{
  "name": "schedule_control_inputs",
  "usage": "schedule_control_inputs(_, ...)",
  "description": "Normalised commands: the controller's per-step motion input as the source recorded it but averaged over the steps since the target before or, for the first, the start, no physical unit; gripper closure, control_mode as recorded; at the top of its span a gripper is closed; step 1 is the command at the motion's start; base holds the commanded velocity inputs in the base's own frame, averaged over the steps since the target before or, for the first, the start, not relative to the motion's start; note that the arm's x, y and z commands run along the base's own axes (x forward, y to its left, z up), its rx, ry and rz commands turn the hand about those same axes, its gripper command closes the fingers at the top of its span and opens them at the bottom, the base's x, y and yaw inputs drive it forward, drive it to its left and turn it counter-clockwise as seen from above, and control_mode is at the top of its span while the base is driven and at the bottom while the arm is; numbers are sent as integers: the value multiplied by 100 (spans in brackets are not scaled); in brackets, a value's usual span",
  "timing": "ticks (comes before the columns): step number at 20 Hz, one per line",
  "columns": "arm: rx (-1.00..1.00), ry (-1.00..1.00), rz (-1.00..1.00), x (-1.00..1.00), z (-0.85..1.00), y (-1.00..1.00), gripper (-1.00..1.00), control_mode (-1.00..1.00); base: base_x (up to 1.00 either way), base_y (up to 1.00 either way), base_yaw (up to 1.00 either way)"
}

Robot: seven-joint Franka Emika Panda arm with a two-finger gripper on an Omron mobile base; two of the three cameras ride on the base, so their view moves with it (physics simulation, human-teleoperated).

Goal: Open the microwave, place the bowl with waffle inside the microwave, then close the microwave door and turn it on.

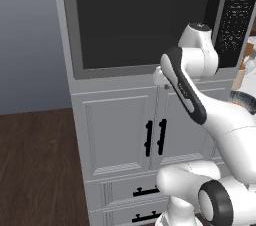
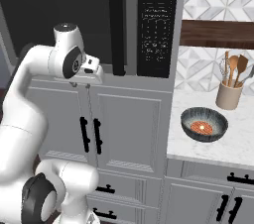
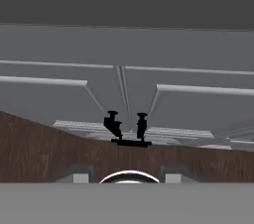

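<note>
microwave (image 2: 89,20): door (image 1: 135,22) shut, handle (image 2: 116,22) at its right edge | hand (image 2: 94,72): just under the door's lower edge, left of the handle, holds nothing, opening cannot tell | advice: rise, clamp the handle mid-height, pull along the hinge arc | bowl (image 2: 204,125) with waffle (image 2: 202,127): on surface right of microwave, clear in right base view; hand view shows cabinet doors (image 3: 124,99).

Count from my remote seat: one of each task item.
I see one microwave (image 2: 99,20), one bowl (image 2: 204,124) right of it, one waffle (image 2: 202,128), one utensil crock (image 2: 228,94), two cabinet doors (image 2: 130,129) below.
</note>
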Motion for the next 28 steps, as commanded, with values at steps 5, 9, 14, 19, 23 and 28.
schedule_control_inputs(5, 0, -14, -1, -15, 28, 0, -100, -100, 0, 0, 0)
schedule_control_inputs(9, 6, -30, -11, -34, 87, -7, -100, -100, 0, 0, 0)
schedule_control_inputs(14, 5, -12, -14, -40, 66, -44, -100, -100, 0, 0, 0)
schedule_control_inputs(19, 1, -11, -5, -45, 27, -72, -100, -100, 0, 0, 0)
schedule_control_inputs(23, 0, -17, 0, -42, 0, -75, -100, -100, 0, 0, 0)
schedule_control_inputs(28, 0, -21, 2, -3, 0, -59, -100, -100, 0, 0, 0)
